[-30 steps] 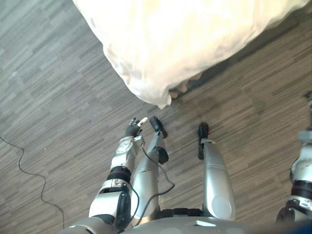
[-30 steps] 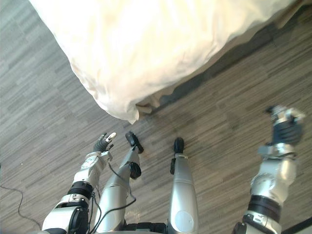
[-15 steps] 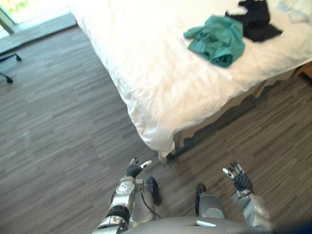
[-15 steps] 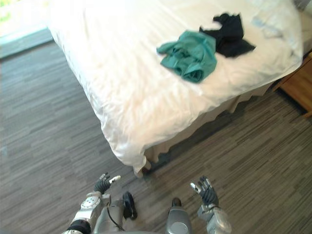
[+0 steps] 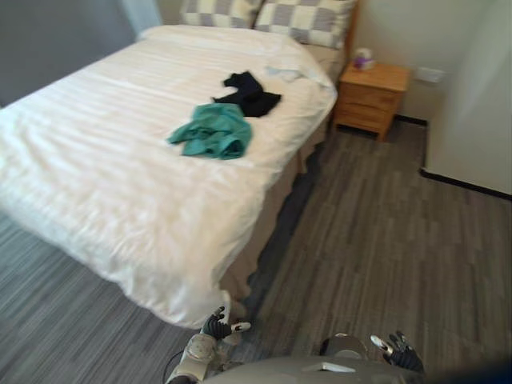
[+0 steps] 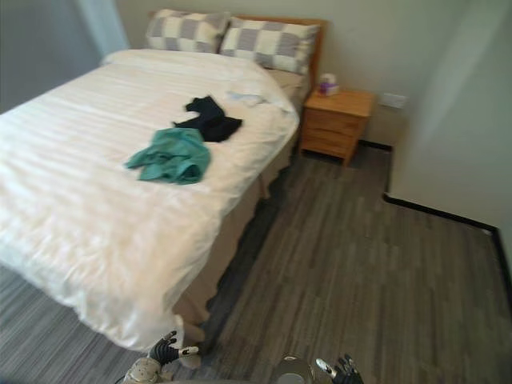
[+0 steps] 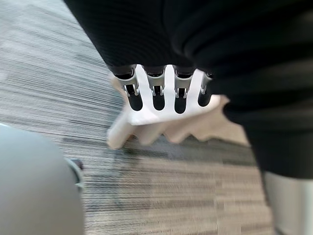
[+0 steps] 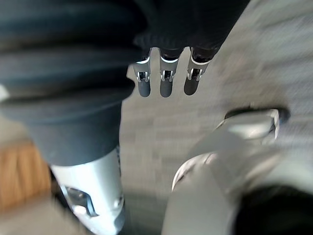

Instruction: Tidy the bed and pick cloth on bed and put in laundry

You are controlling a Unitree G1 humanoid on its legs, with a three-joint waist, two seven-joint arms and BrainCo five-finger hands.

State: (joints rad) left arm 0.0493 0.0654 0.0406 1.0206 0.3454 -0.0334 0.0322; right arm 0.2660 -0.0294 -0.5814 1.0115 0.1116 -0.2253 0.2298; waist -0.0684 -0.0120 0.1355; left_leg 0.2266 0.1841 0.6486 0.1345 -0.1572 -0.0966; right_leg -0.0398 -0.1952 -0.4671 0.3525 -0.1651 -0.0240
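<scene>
Bed (image 5: 104, 200) with a white cover spans seven to eleven o'clock in the head view. Teal cloth (image 5: 212, 133) lies crumpled on it, with black cloth (image 5: 250, 93) just beside at its one o'clock. Checked pillows (image 5: 308, 20) sit at twelve, a wooden nightstand (image 5: 372, 96) at one. Left hand (image 5: 214, 325) hangs at six by the bed corner, fingers straight, empty. Right hand (image 5: 400, 357) hangs at five over the floor (image 5: 360, 240), fingers also straight, empty.
</scene>
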